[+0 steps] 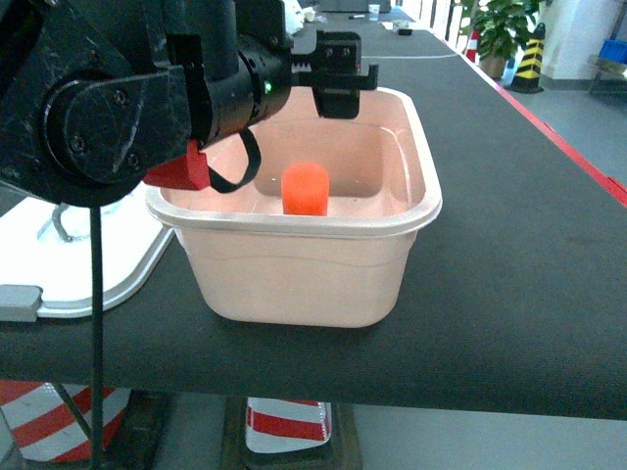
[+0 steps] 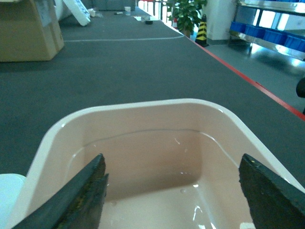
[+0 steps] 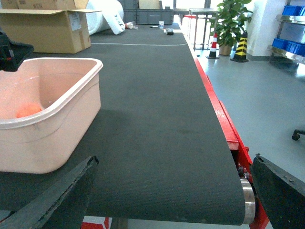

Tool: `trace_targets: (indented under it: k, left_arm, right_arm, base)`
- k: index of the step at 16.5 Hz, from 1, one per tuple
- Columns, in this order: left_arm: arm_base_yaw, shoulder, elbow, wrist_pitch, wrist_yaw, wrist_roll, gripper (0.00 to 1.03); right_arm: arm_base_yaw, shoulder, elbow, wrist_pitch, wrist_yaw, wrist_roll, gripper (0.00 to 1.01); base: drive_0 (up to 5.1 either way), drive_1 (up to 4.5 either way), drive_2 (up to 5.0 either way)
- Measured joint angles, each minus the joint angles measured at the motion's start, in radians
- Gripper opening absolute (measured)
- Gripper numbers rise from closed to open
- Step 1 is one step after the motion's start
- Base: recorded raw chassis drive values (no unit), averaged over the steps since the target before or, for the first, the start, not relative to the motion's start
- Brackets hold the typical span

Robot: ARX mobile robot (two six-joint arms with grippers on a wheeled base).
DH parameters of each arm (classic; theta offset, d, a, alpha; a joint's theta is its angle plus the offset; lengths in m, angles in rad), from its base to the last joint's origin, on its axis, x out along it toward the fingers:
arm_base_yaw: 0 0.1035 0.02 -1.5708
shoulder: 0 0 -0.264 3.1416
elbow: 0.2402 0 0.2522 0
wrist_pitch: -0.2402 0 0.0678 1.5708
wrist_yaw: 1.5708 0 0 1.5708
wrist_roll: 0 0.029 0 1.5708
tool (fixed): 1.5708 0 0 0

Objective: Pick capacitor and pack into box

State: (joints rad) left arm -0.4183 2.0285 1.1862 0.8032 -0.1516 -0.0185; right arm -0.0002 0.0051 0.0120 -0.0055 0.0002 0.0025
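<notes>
item: box [image 1: 313, 269], pale peach-pink tub with rolled rim, standing on the dark belt [image 1: 509, 245]; all positions below are given relative to this box. contents: one capacitor [image 1: 306, 188], an orange stubby cylinder, upright on the box floor, near the middle and slightly toward the front wall; also glimpsed low through the box's opening in the right wrist view [image 3: 27, 110]. lid [image 1: 88, 264]: white, lying flat just beside the box's left wall, a grey latch at its front edge. left gripper [image 1: 338, 78]: poised above the box's rear rim, over the interior; the left wrist view shows its two dark fingers [image 2: 81, 200] spread wide with nothing between them, only the bare far end of the box beyond. the capacitor sits below and nearer the front wall than the claw, clear of it, not touching. right gripper [image 3: 171, 200]: well off to the box's right, over bare belt, fingers spread wide, empty. step in hand, by judgement: the piece looks still to be picked up, so the care is in bringing the open left claw to it inside the box, keeping fingers and the dangling black cable [image 1: 235, 166] away from the rim so the tub is not dragged or tipped. background: cardboard box [image 3: 47, 28] far beyond the box's rear.
</notes>
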Motion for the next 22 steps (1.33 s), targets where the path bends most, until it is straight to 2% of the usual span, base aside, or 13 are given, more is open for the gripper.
trace_targets:
  k: [2,4,6,7,8,9,10,12,13,16,22]
  left_arm:
    - [0.003,-0.007,0.000,0.001,-0.002,0.001,0.99]
    - [0.026,-0.024,-0.060,0.104,0.009,0.005,0.98]
    - [0.083,-0.116,-0.179,0.151,0.029,0.006,0.98]
    - [0.147,-0.185,-0.231,0.165,0.040,0.006,0.98]
    - [0.237,-0.258,-0.280,0.178,0.055,0.006,0.98]
    - [0.359,-0.309,-0.338,0.186,0.076,0.006,0.98]
    - [0.442,-0.299,-0.363,0.182,0.098,0.005,0.98]
    - [0.564,-0.201,-0.357,0.164,0.169,0.009,0.98]
    - [0.594,-0.139,-0.330,0.162,0.194,0.017,0.98]
    - [0.613,0.098,-0.160,0.115,0.233,0.040,0.98]
    - [0.598,0.325,0.069,-0.010,0.271,0.093,0.98]
  right_arm:
    - [0.000,0.000,0.000,0.000,0.000,0.000,0.98]
    - [0.000,0.000,0.000,0.000,0.000,0.000,0.98]
    - [0.000,0.000,0.000,0.000,0.000,0.000,0.98]
    - [0.000,0.000,0.000,0.000,0.000,0.000,0.98]
    - [0.000,0.000,0.000,0.000,0.000,0.000,0.98]
    - [0.000,0.000,0.000,0.000,0.000,0.000,0.98]
    - [0.000,0.000,0.000,0.000,0.000,0.000,0.98]
    - [0.000,0.000,0.000,0.000,0.000,0.000,0.98]
    - [0.000,0.000,0.000,0.000,0.000,0.000,0.98]
    - [0.000,0.000,0.000,0.000,0.000,0.000,0.98]
    - [0.000,0.000,0.000,0.000,0.000,0.000,0.98]
  base:
    - [0.0,0.00,0.0]
    - [0.0,0.00,0.0]
    - [0.0,0.00,0.0]
    - [0.0,0.00,0.0]
    - [0.0,0.00,0.0]
    - [0.0,0.00,0.0]
    - [0.0,0.00,0.0]
    - [0.0,0.00,0.0]
    - [0.0,0.00,0.0]
    - [0.0,0.00,0.0]
    - [0.0,0.00,0.0]
